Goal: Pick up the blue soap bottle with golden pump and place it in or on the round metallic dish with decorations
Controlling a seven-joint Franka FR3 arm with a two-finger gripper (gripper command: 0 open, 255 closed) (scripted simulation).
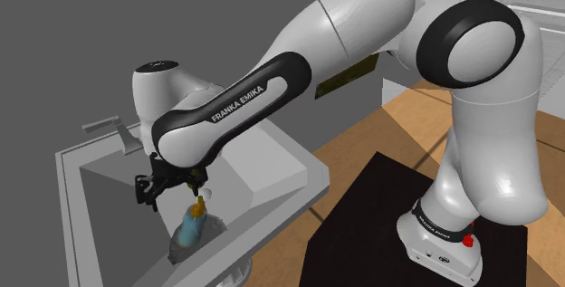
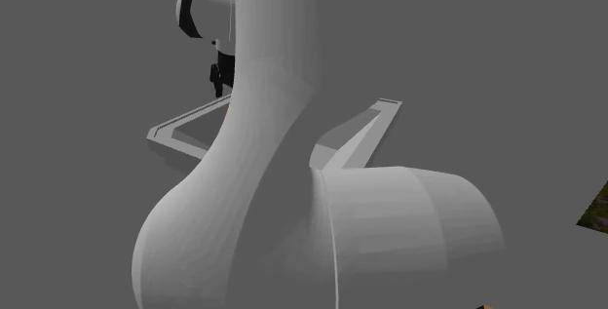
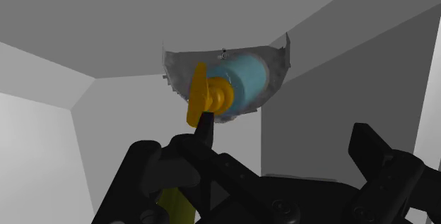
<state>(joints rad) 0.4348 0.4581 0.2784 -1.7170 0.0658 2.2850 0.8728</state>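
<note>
Plain grey walls; grey surface [image 1: 303, 178] with a sunken sink [image 1: 109, 213]. The white arm [image 1: 272, 77] hung over the basin. The round metallic dish [image 3: 277, 63] lay on the sink floor, and the blue bottle [image 1: 190, 229] stood upright on it, gold pump up. The claw [image 3: 286, 131] hovered just above, fingers apart, gripping nothing. Placement judged done; only withdrawal left.

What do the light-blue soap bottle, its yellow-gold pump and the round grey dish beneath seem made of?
Light-blue soap bottle: smooth, evenly shaded body, likely plastic or glazed ceramic. Yellow-gold pump: flat bright colour without reflections, so plastic or brass, undecided. Round grey dish: mottled silvery-grey surface with uneven rim, suggesting dull worked metal.
</note>
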